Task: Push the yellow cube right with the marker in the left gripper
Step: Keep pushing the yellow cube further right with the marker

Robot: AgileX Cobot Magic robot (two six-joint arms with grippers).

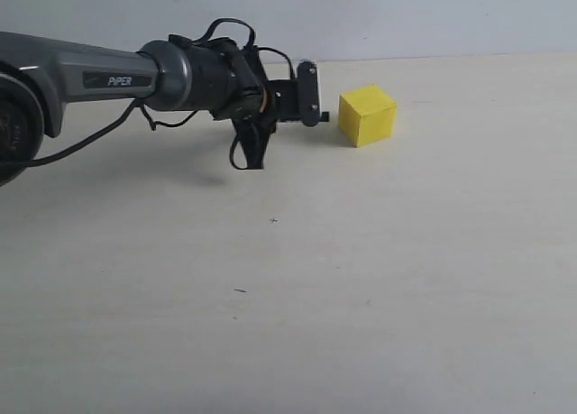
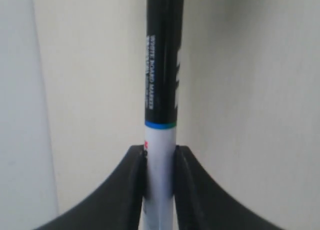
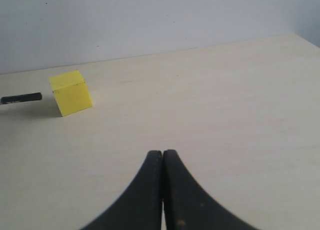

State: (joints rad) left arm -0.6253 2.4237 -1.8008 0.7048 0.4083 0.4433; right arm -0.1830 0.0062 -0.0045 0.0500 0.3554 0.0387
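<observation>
- Your left pincer (image 2: 160,157) pinches the marker (image 2: 161,79).
- Its tip lies just beside the cube (image 1: 367,115), apart from it.
- Your right pincer (image 3: 162,157) is pressed together.

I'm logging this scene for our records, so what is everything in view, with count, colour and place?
yellow cube: one, bright yellow, on the table towards the far edge, right of the marker's tip.
marker: one, black cap and white barrel, held in the left claw, pointing at the cube with its tip just short of it.
table: one, pale cream, under everything.
wall: one, light grey, behind the table.
cable: one, black, looping under the left arm.
left arm: one, dark grey, marked PiPER, reaching in from the left.
left claw: one, black, shut on the marker's barrel.
right claw: one, black, shut and empty, over the bare table.
</observation>
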